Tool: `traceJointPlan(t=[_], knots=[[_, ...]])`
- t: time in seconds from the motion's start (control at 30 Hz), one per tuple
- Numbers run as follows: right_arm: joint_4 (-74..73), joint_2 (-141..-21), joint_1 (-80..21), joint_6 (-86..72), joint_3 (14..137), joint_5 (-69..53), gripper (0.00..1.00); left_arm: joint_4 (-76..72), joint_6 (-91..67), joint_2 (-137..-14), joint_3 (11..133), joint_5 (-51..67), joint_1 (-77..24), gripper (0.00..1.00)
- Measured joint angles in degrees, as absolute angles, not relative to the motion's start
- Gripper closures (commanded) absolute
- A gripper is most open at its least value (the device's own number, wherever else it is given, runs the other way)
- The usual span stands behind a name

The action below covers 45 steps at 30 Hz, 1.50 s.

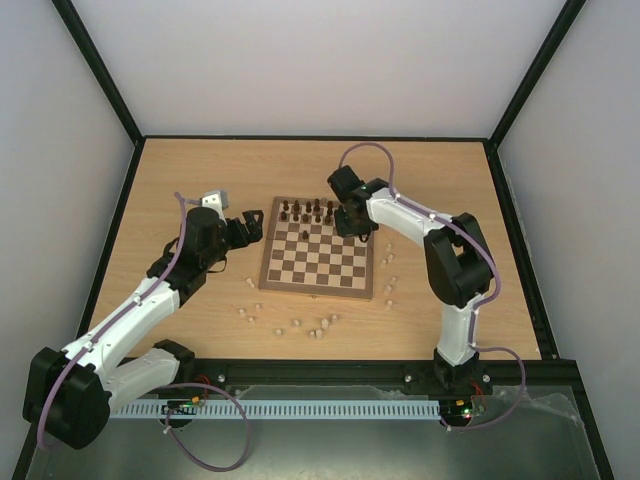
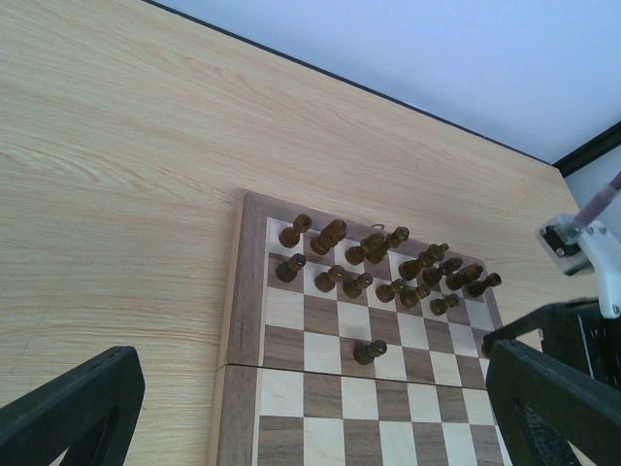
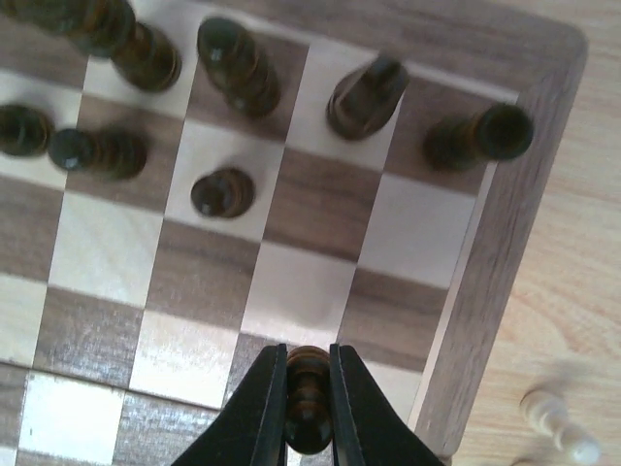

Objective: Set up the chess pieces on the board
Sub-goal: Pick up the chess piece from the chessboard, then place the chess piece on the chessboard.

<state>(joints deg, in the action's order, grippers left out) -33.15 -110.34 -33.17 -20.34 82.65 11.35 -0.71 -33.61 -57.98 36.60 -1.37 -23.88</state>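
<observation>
While clenched on one dark piece [image 3: 309,413], the right gripper [image 3: 309,361] hangs over the board [image 1: 318,262] by its far right corner. Other dark pieces [image 1: 308,210] stand mostly on the far two rows, and pale pieces [image 1: 300,325] lie scattered on the table [image 1: 200,170] near and right of the board. Left gripper [image 1: 252,225] is spread wide and empty, just left of the board

Light wood table [image 1: 200,180]; white walls [image 1: 320,60]; black frame [image 1: 100,70].

Right tool [image 3: 309,351] pinches a dark piece [image 3: 309,413] over the board [image 3: 490,291] (pale piece [image 3: 558,422] alongside).
</observation>
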Motion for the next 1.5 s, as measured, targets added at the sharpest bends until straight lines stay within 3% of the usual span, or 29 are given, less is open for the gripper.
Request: traceJointPlan(t=[0.6,0.83,1.0,1.5], knots=[[-33.2,-118.1,-30.7,-19.2,91.6,10.9,0.92,-0.7,-33.6,-58.0,36.6,-1.6,-23.9,0.01],[-33.3,-119.1,-30.3,-19.0,92.3,10.8,0.92,-0.7,-33.6,-58.0,36.6,-1.6,-23.9,0.01],[-33.2,-119.5,-30.3,-19.1,92.3,10.8,0.86,-0.7,-33.6,-58.0,36.6,-1.6,-23.9,0.0],[-33.3,-119.6,-30.3,-18.9,92.3,11.1,0.85,-0.7,-33.6,-58.0,36.6,-1.6,-23.9,0.0]])
